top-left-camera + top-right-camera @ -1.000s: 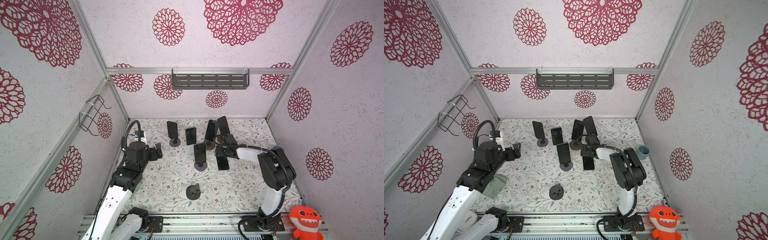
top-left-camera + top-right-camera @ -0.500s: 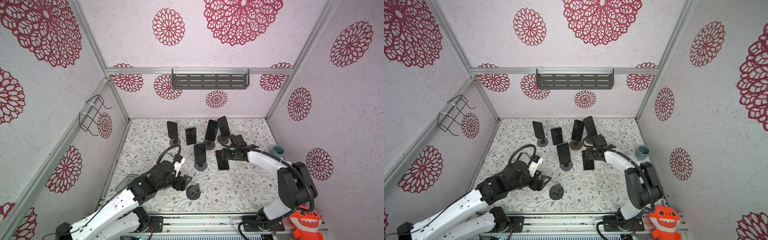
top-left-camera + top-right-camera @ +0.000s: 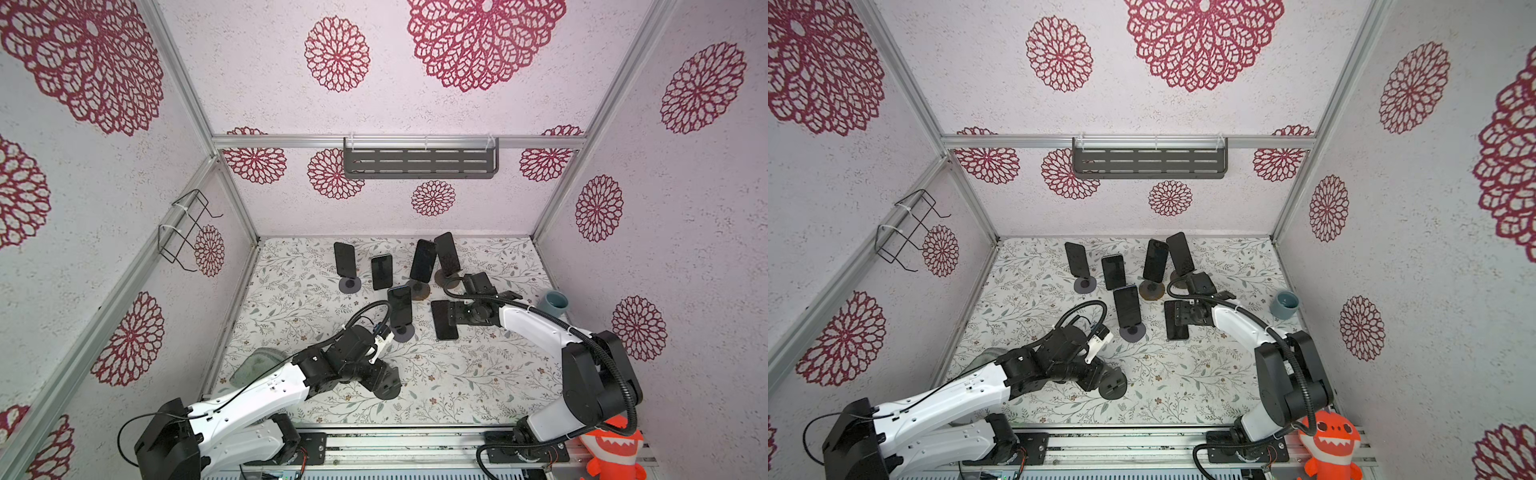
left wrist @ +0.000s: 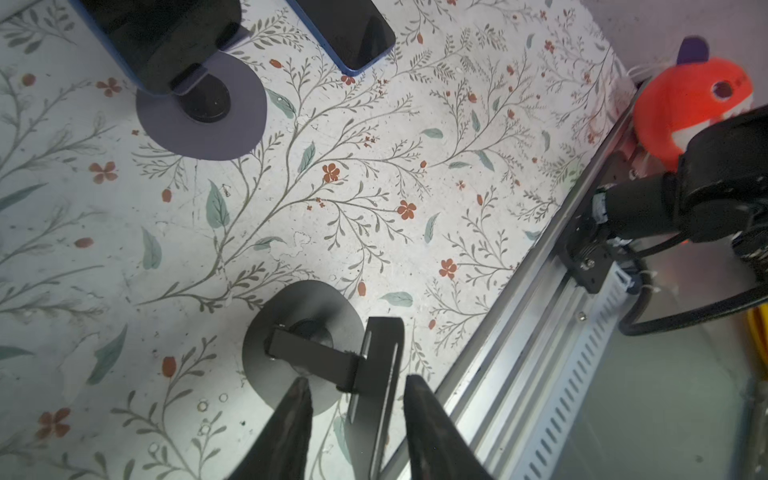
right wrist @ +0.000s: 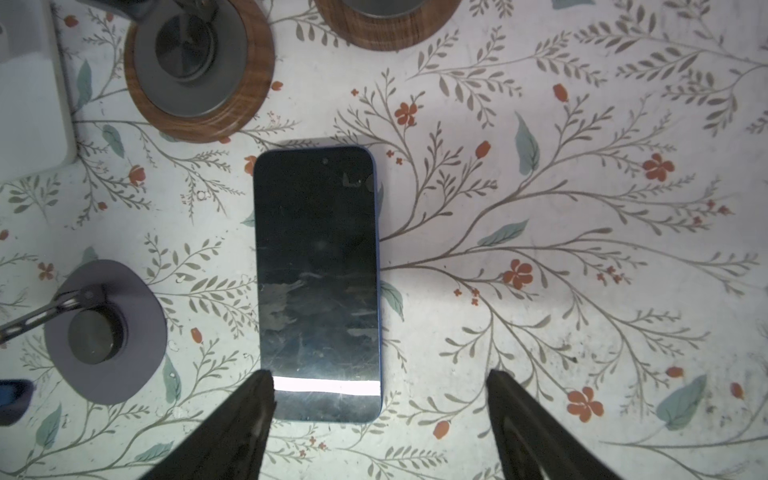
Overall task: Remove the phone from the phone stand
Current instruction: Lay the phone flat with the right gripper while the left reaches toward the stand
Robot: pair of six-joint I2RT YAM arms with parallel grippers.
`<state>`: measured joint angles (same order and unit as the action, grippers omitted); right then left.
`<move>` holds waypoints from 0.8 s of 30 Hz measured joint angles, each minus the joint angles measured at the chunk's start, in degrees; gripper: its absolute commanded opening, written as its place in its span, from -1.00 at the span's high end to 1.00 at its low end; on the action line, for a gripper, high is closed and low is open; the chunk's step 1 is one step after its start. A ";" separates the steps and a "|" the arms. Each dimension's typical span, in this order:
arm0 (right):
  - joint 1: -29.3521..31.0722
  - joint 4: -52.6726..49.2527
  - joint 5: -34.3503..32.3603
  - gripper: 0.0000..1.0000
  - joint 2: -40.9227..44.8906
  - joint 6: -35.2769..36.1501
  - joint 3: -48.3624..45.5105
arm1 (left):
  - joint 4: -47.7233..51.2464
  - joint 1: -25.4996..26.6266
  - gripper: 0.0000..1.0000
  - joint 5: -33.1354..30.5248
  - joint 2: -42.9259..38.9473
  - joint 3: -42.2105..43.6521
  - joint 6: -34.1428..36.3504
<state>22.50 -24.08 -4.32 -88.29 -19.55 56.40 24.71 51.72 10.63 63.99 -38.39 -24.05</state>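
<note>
A blue-edged phone lies flat, screen up, on the flowered table; both top views show it. My right gripper hovers open over its near end, holding nothing. Near the front edge stands an empty dark phone stand. My left gripper is low over it. Its fingers straddle the stand's cradle plate, with gaps on both sides.
Several other phones rest on stands at the back, and one on a purple-based stand at mid-table. A teal cup sits right, a green cloth left, and an orange plush toy by the front rail.
My left arm swung from the back left down to the empty stand at the front, and its jaws narrowed. The right arm's elbow shifted outward; its gripper stays over the flat phone.
</note>
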 measured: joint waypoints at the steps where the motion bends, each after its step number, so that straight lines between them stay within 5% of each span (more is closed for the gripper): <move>1: -0.02 -0.09 -0.09 -0.67 0.00 0.04 0.02 | -0.07 0.09 0.66 -0.17 0.70 0.00 0.13; 5: 0.02 -0.24 -0.09 -0.67 0.68 0.02 0.04 | -0.20 0.39 1.00 -1.44 2.03 -0.07 0.46; 18: 1.92 -0.68 0.00 -0.63 7.63 0.04 2.19 | 6.64 -1.33 1.00 -11.85 -5.75 -3.65 0.31; 20: 1.92 -0.70 -0.09 -0.62 7.76 0.04 2.19 | 8.35 -5.20 1.00 -13.31 -8.70 -5.64 -0.07; 24: 1.92 -0.22 -0.11 -0.62 8.57 -0.02 1.51 | 10.14 -21.05 1.00 -17.31 -13.20 -9.64 -0.39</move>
<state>24.43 -24.29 -4.43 -79.72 -19.57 57.91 34.85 30.68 -6.68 50.78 -48.03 -24.45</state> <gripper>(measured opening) 0.809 0.046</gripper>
